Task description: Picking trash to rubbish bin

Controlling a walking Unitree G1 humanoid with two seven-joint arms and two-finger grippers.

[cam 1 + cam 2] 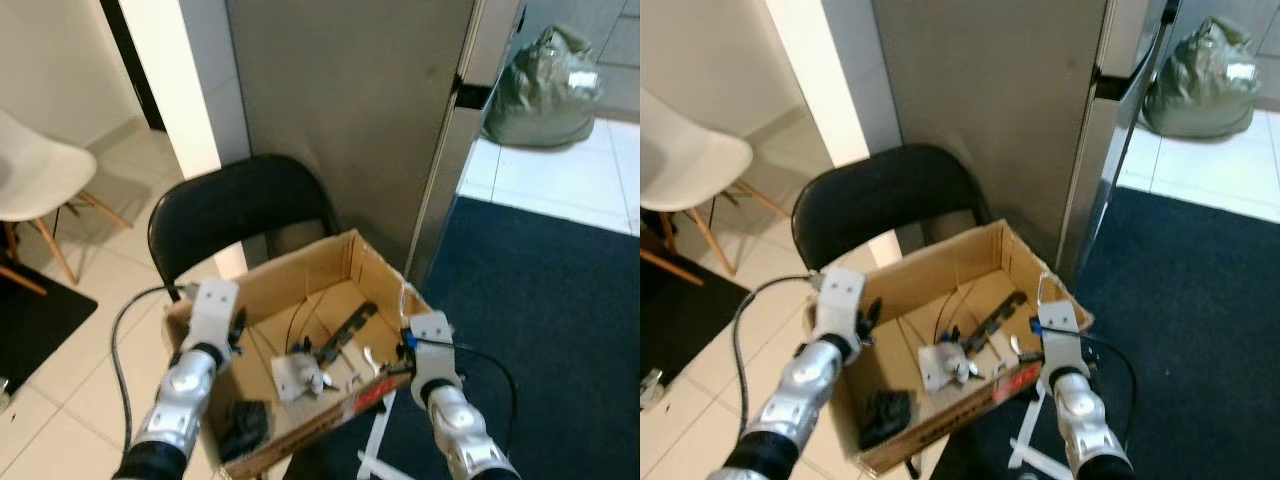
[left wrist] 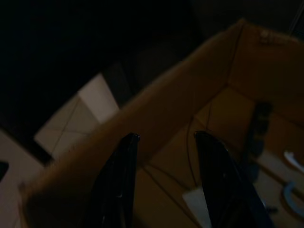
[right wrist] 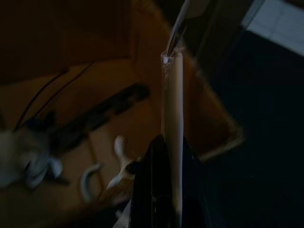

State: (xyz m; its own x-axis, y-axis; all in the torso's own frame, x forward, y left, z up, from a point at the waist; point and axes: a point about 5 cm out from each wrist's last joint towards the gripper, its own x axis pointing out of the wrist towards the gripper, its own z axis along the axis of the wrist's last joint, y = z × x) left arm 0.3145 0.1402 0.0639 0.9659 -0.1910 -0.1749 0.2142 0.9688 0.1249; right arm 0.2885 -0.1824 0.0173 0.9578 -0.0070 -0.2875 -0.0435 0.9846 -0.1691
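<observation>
An open cardboard box [image 1: 300,265] rests on a black chair [image 1: 240,200] and holds trash: a long black strip [image 1: 347,330], a stiff white plate with a mechanical part attached and a dark lump [image 1: 245,425]. My left gripper [image 2: 166,137] hovers open over the box's left rim, with nothing between its fingers. At the box's right rim, my right gripper [image 3: 166,142] is shut on a thin white plastic strip [image 3: 173,95] that sticks up past the fingertips, the strip [image 1: 1040,287] standing just above the cardboard edge.
A tall grey metal cabinet [image 1: 350,100] stands behind the chair. Dark blue carpet [image 1: 560,300] lies to the right, with white strips [image 1: 375,450] on the floor by the box. A full green bag [image 1: 545,90] sits far right, a white chair [image 1: 40,170] at left.
</observation>
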